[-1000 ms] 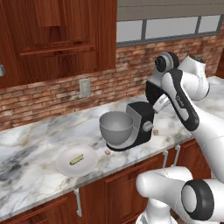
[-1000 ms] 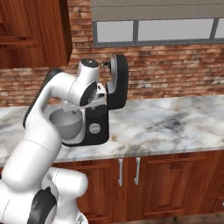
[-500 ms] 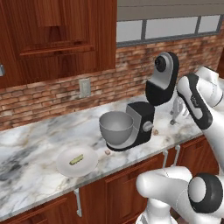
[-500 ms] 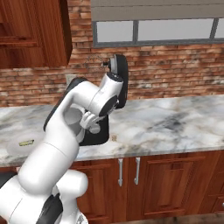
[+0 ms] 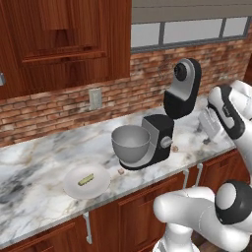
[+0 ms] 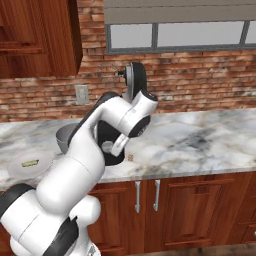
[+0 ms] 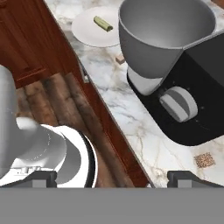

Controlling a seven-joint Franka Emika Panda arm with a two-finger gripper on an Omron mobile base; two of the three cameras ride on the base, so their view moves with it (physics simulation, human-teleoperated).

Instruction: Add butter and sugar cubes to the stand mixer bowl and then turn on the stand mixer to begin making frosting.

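The claw (image 5: 208, 129) hangs over the counter's (image 5: 44, 152) front edge to the right of the stand mixer (image 5: 165, 132), and in the hand view its two finger tips (image 7: 189, 178) stand wide apart with nothing between them, pointed toward the mixer's grey side knob (image 7: 178, 103). The stand mixer bowl (image 5: 131, 145) sits on the mixer base under the tilted-back head. One of the sugar cubes (image 7: 204, 160) lies on the counter just beside the base, another sugar cube (image 5: 120, 172) lies near the bowl, and the butter (image 5: 85, 179) rests on a white plate (image 5: 71, 187) farther left.
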